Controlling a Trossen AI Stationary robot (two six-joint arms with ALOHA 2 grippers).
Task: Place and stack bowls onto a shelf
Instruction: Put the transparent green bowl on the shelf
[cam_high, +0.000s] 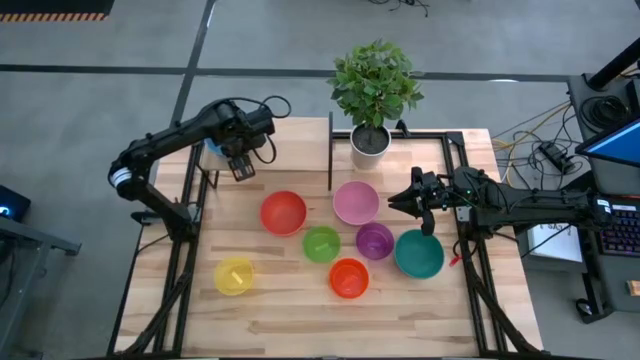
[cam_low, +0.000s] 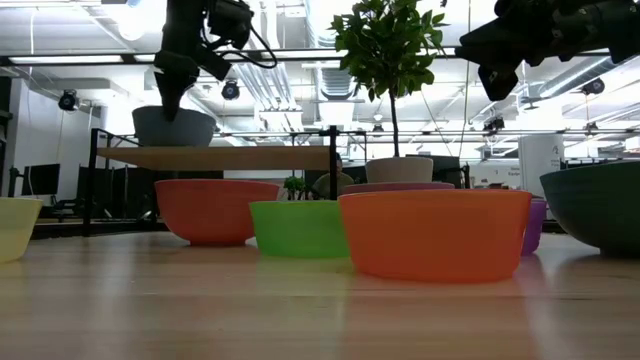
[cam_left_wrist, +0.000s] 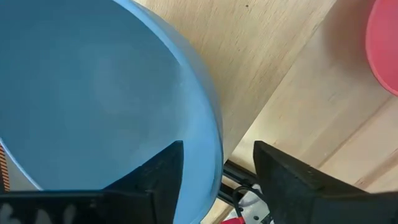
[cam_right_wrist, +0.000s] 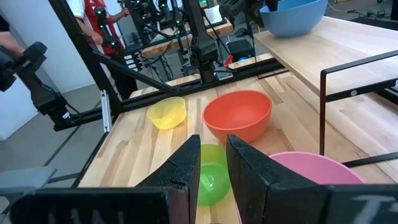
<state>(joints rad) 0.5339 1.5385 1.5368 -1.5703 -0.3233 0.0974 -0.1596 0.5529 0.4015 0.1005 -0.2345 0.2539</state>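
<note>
the left fingers are straddling the rim of the blue bowl, one inside, one outside, apart, while it is sitting on the shelf. the right fingers are hovering narrowly parted beside the pink bowl, with the purple bowl and teal bowl lying just beside them on the table.

The table is carrying seven bowls, a pot and the shelf, which is bearing a blue bowl.
</note>
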